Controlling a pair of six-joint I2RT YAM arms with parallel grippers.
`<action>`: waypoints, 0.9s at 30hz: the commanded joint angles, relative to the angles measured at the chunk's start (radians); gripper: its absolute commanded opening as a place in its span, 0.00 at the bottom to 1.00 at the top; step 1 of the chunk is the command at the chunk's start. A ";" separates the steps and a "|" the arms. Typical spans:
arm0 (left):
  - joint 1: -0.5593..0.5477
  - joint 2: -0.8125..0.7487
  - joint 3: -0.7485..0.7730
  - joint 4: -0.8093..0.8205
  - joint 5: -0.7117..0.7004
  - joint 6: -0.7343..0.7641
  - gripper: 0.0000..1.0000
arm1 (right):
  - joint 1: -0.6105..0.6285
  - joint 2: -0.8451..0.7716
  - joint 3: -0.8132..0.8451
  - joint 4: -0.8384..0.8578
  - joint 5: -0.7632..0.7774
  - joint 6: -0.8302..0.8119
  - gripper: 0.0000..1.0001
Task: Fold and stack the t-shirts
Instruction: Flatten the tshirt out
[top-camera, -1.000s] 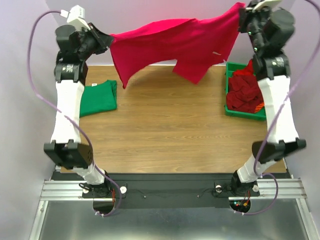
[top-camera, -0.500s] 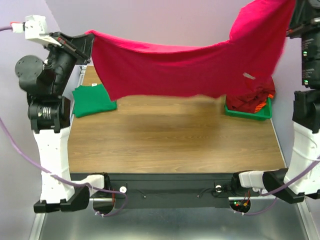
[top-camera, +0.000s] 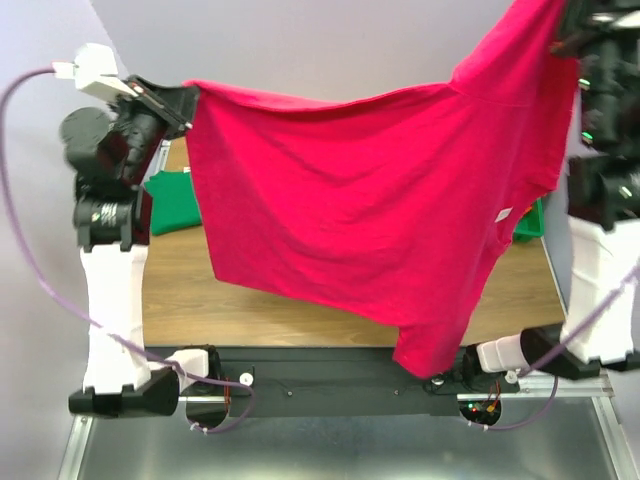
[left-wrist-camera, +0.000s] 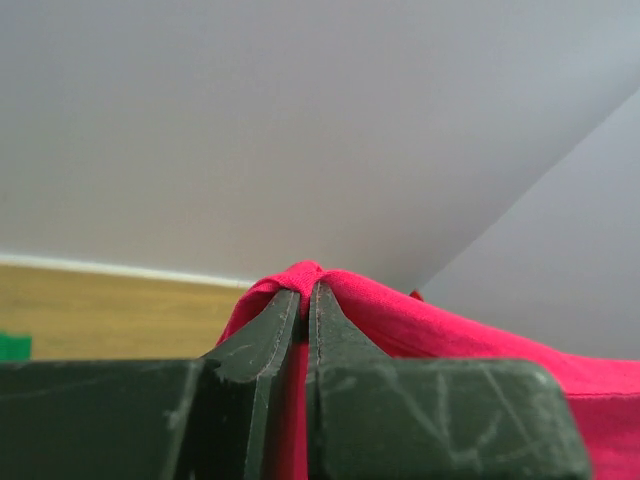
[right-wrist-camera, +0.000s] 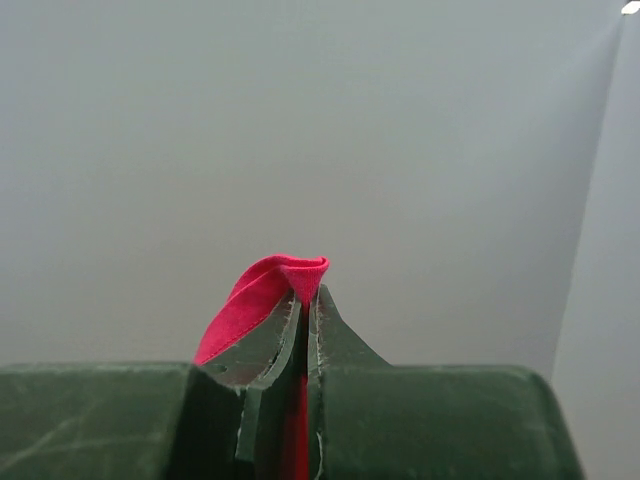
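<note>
Pink-red t-shirt (top-camera: 370, 220): I am holding it aloft above the worktop (top-camera: 200, 290), left fingers (left-wrist-camera: 250, 350) and right fingers (right-wrist-camera: 345, 345) pinching its upper corners, and it is now hanging fully spread rather than bunched, nearing lay-down for folding.

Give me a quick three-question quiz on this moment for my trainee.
1. Multiple choice: what does the left pincer grip? A) the pink-red t-shirt B) a towel C) nothing
2. True or false: the right pincer is open and empty.
3. Fill in: the green t-shirt lies on the table on the robot's ____ side.

Key: 1 A. 2 False: it is shut on the pink-red t-shirt, which hangs between both pincers. 3 left.
</note>
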 joint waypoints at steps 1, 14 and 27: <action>0.008 0.069 -0.090 0.002 0.004 -0.054 0.00 | -0.008 0.165 -0.064 0.060 -0.040 0.022 0.01; 0.048 0.619 -0.137 0.177 -0.131 0.035 0.87 | -0.017 0.922 0.044 0.181 0.017 0.146 0.56; -0.010 0.574 -0.071 0.061 -0.031 0.113 0.99 | 0.038 0.519 -0.402 0.128 -0.015 0.149 1.00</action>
